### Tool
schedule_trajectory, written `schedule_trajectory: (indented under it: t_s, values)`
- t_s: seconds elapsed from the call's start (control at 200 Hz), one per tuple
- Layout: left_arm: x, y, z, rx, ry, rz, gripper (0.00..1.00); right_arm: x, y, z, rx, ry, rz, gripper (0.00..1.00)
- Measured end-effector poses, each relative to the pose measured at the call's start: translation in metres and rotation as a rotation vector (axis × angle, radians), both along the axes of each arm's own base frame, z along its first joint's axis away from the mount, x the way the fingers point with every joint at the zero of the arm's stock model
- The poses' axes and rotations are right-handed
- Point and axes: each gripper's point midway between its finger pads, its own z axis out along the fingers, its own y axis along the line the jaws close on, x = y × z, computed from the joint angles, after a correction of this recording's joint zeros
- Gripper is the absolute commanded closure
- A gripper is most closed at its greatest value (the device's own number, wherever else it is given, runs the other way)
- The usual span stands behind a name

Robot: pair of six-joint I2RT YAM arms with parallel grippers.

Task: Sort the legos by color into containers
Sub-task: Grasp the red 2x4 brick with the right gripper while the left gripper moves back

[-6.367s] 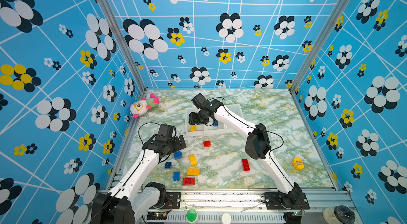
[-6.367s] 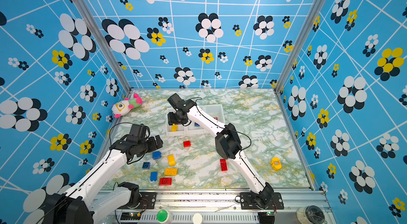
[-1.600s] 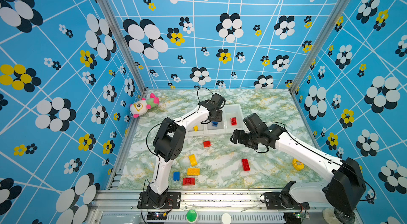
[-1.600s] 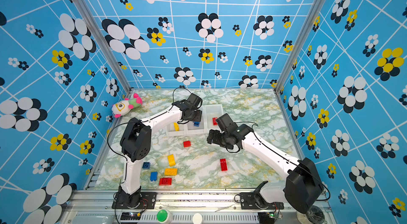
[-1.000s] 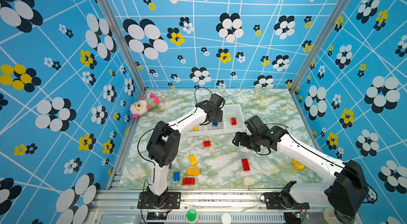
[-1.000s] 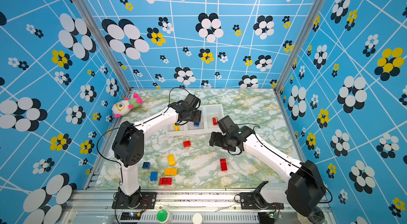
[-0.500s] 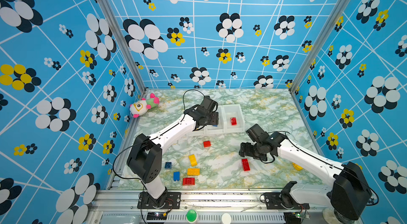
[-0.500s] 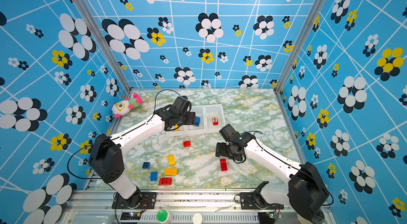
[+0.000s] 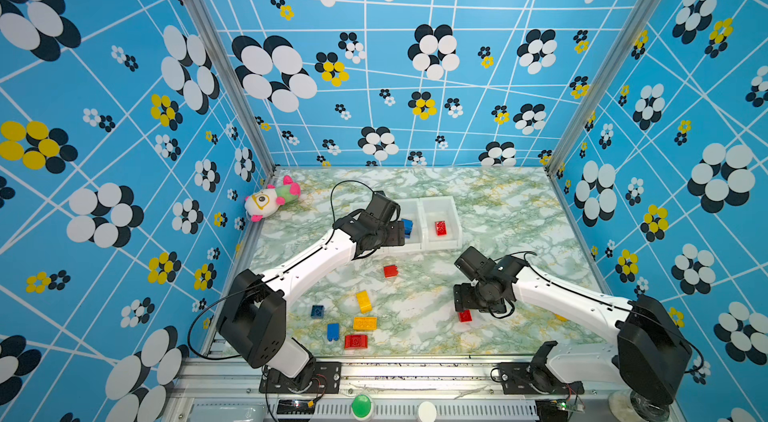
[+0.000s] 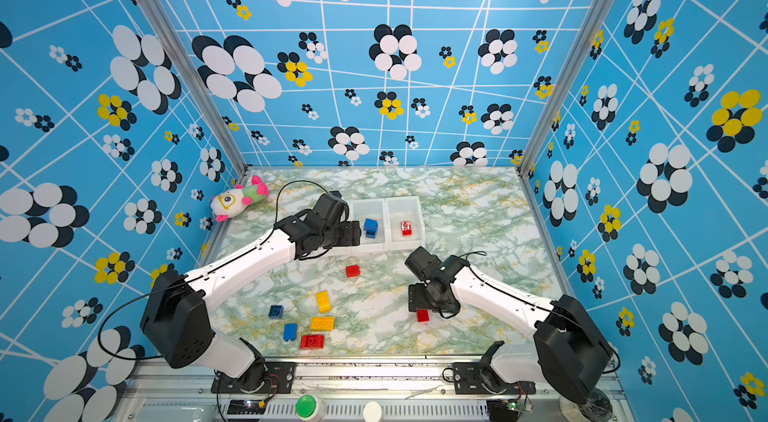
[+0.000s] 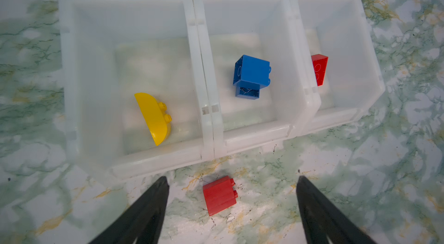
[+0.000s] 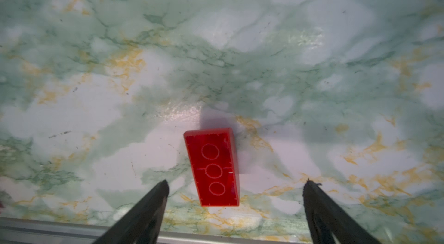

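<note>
The long red brick (image 12: 212,167) lies flat on the marbled table (image 9: 415,303), near its front edge and right of the middle. Its ringed face is up, which I take for the hollow underside. The right claw (image 12: 236,181) hangs over it with jaws spread wide, one finger to each long side and neither touching. That looks like a line-up for pinching the brick across its narrow width. In both top views the arm's wrist covers part of the brick, and I cannot tell how high the fingertips stand above the table.

Toward the back edge, about mid-table, stand the three joined bins (image 11: 199,62). One end bin holds a yellow half-round piece (image 11: 153,118), the middle one two blue bricks (image 11: 251,74) stacked askew, and the other end bin a red brick (image 11: 319,68). So each colour seems to have its home already. The left claw (image 11: 231,178) hovers just in front of the bins, also wide and empty. A small red brick (image 11: 219,194) lies on the table beneath the gap, likely its next pick.

In both top views the left arm hides the bin with the yellow piece. Five loose bricks (image 9: 365,322) cluster toward the front-left corner. A yellow sliver (image 9: 561,318) peeks from behind the right arm, its shape lost. A plush toy (image 9: 270,202) sits in the back-left corner.
</note>
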Motion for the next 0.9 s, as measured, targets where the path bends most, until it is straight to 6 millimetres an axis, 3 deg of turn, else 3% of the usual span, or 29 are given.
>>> schedule_trajectory:
  t_s: [0.39,0.635,0.9]
  values:
    - [-0.016,0.022,-0.005,-0.013,0.014,0.045,0.14,-0.006,0.003,-0.013,-0.05,0.027,0.041,0.33]
    - [-0.018,0.024,-0.009,-0.016,0.026,0.053,0.14,-0.007,0.008,-0.023,-0.07,0.045,0.059,0.43]
    - [-0.017,0.026,-0.009,-0.017,0.026,0.058,0.14,-0.005,0.013,-0.026,-0.069,0.043,0.068,0.64]
